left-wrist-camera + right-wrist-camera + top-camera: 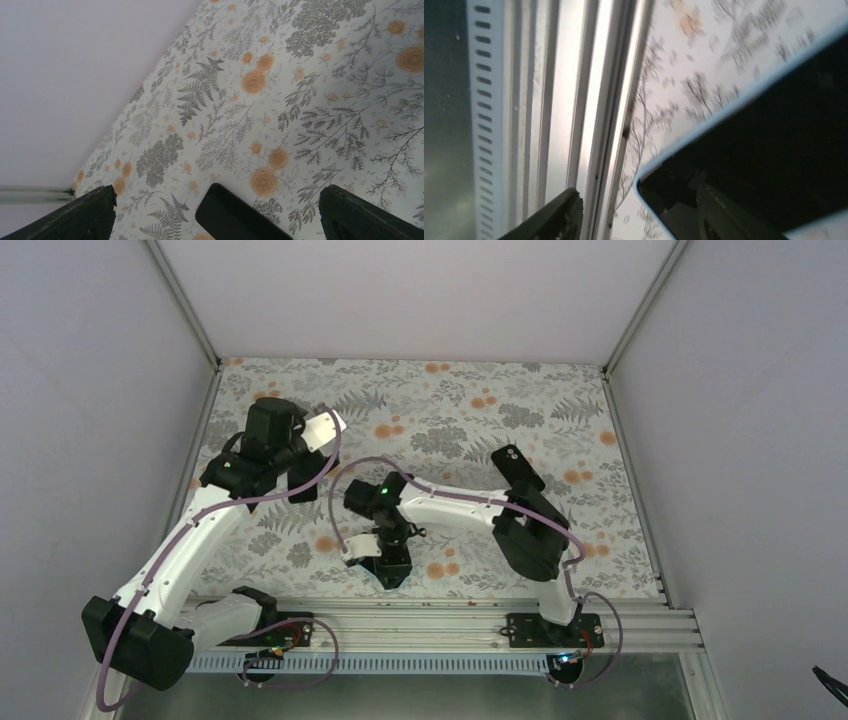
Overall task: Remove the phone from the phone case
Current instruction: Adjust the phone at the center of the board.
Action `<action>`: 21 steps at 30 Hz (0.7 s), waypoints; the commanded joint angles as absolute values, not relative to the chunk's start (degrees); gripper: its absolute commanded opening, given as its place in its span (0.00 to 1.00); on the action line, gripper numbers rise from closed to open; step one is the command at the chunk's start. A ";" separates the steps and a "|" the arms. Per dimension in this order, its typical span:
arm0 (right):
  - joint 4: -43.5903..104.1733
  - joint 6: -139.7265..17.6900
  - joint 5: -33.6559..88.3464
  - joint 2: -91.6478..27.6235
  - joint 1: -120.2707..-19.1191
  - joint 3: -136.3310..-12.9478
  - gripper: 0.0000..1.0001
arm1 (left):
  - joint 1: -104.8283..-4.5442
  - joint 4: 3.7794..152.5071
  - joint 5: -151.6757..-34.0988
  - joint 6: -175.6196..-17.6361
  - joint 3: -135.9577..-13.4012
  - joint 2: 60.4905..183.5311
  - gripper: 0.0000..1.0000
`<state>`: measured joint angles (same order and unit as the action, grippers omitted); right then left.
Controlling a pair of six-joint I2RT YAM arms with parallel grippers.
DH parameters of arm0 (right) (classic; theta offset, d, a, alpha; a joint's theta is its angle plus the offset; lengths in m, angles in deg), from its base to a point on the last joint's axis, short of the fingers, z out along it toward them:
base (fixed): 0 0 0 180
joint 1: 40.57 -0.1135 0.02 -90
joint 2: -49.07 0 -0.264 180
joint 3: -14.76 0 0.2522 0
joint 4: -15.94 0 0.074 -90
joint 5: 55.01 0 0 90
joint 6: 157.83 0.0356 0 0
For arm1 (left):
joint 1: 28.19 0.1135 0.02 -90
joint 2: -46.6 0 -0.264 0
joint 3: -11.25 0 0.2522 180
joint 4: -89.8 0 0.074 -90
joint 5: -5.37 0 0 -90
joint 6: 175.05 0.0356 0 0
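Where the floral table (470, 410) meets the aluminium rail (589, 100), we find the right gripper (638, 194) about half open, one finger over the dark face of the phone (784, 140), the other clear beside the rail. The phone sits inside its pale-rimmed phone case (734, 107) at that near edge. Farther out, at left, the left gripper (217, 192) hangs spread above the table, a dark round-cornered object (235, 217) low between its fingers.

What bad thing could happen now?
The pale-rimmed case at the right gripper lies right beside the metal rail at the near edge. That view is blurred, so a slip might knock it onto the rail. The left gripper hangs open over a dark slab; closing this high up would catch only air.
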<state>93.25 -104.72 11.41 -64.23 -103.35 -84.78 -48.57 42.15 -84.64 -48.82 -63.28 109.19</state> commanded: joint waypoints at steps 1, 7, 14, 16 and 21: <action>94.09 -105.94 8.74 -69.25 -106.19 -90.47 0.42 | -47.61 44.45 -82.50 -49.89 -62.43 108.09 1.00; 94.48 -104.87 8.29 -75.02 -108.10 -97.16 0.04 | -46.49 45.80 -82.69 -49.81 -62.65 107.42 1.00; 91.97 -103.24 12.21 -78.24 -109.21 -100.93 0.04 | -46.00 47.41 -82.14 -50.22 -60.60 106.44 1.00; 90.78 -102.98 13.17 -78.23 -109.15 -101.08 0.04 | -45.94 47.61 -81.91 -49.94 -60.08 105.87 1.00; 89.04 -101.85 16.57 -79.61 -108.99 -102.59 0.04 | -45.42 48.15 -81.52 -49.94 -59.32 105.04 1.00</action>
